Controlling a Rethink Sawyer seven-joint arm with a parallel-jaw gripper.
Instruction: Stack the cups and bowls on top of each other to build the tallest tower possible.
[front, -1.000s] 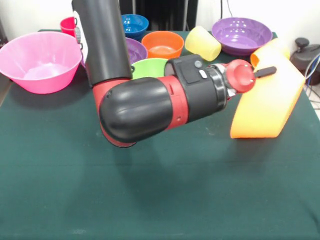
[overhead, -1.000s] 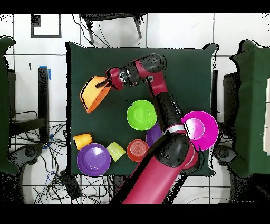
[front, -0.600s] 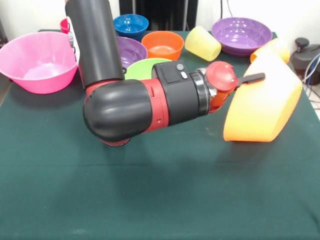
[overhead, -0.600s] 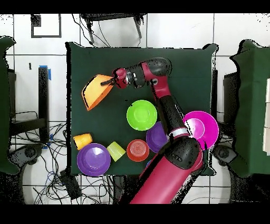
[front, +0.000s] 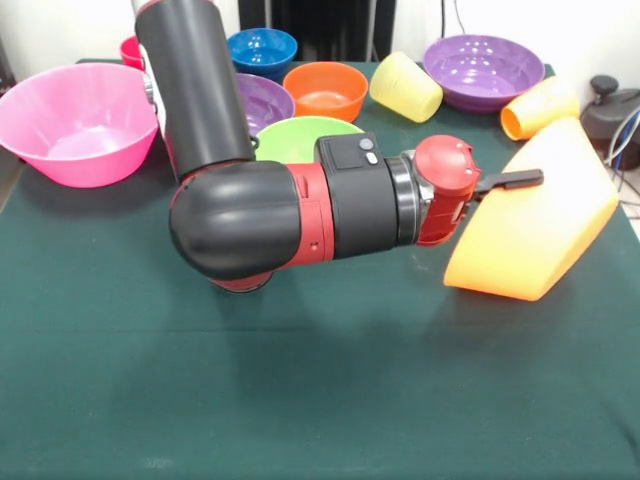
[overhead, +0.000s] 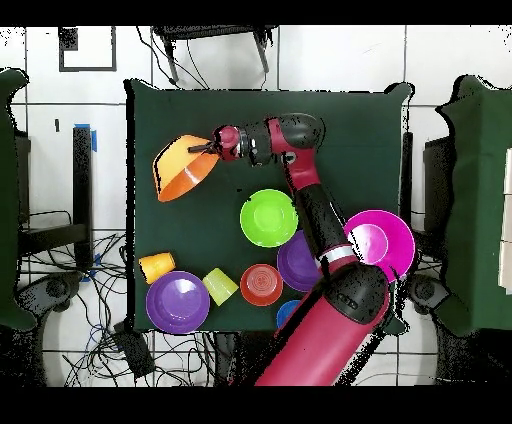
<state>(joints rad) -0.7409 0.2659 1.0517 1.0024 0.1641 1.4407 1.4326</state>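
My gripper (front: 515, 183) is shut on the rim of the big orange-yellow bowl (front: 540, 225), which it holds tilted on its side low over the cloth at the right. From above, the bowl (overhead: 180, 168) shows its opening, with the gripper (overhead: 208, 150) at its rim. The pink bowl (front: 80, 120), blue bowl (front: 262, 50), small orange bowl (front: 325, 88), lime green bowl (front: 300, 135) and two purple bowls (front: 483, 68) (front: 265, 100) stand along the back. A pale yellow cup (front: 405, 86) and an orange cup (front: 540, 107) lie on their sides. The red cup (front: 133, 48) is half hidden by the arm.
The green table cloth (front: 300, 400) spreads out in front of the arm. A dark round object (front: 608, 105) sits off the table's right edge. Cables lie on the floor (overhead: 100, 300) beside the table.
The wrist has rolled and the big orange-yellow bowl has turned with it, from standing steeply on edge to a lower tilt, its opening now showing from above.
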